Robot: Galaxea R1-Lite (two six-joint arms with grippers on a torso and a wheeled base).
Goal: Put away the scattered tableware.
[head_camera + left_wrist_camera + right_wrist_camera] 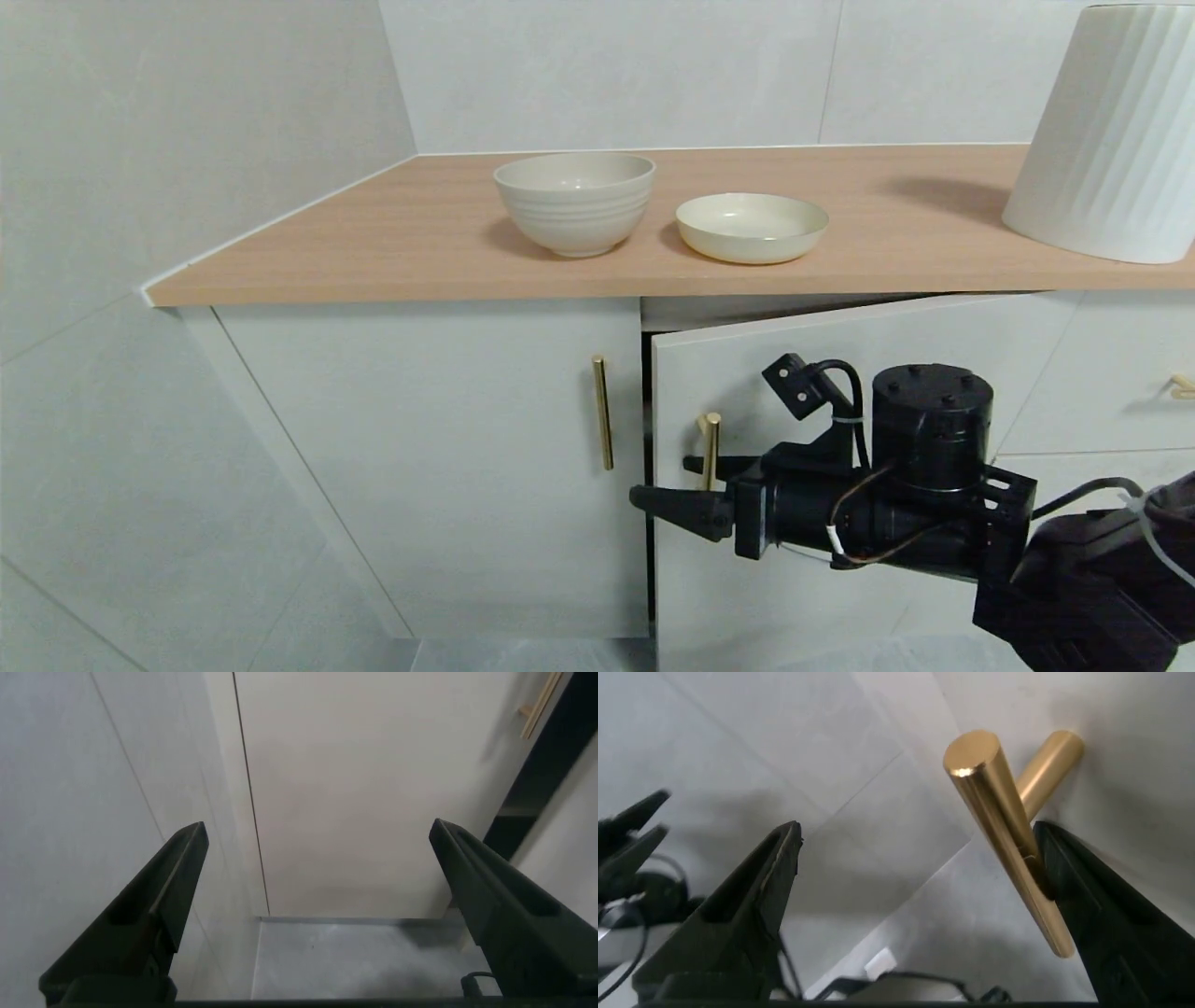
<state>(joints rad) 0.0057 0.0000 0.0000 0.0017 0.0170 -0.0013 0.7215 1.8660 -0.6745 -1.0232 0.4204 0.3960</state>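
Observation:
A cream ribbed bowl (574, 201) and a shallow cream dish (752, 226) stand side by side on the wooden countertop (373, 243). Below them the right cabinet door (840, 355) is swung partly outward. My right gripper (686, 483) is at that door's brass handle (710, 450). In the right wrist view the handle (1008, 831) lies between the spread fingers of the right gripper (915, 849), close against one finger. My left gripper (318, 835) is open with nothing between its fingers, low down and facing the cabinet front and the floor.
A tall white ribbed container (1111, 131) stands at the counter's right end. The left cabinet door (429, 448) is closed, with its own brass handle (603, 413). A drawer pull (1184, 385) shows at the far right. Tiled walls enclose the left side and the back.

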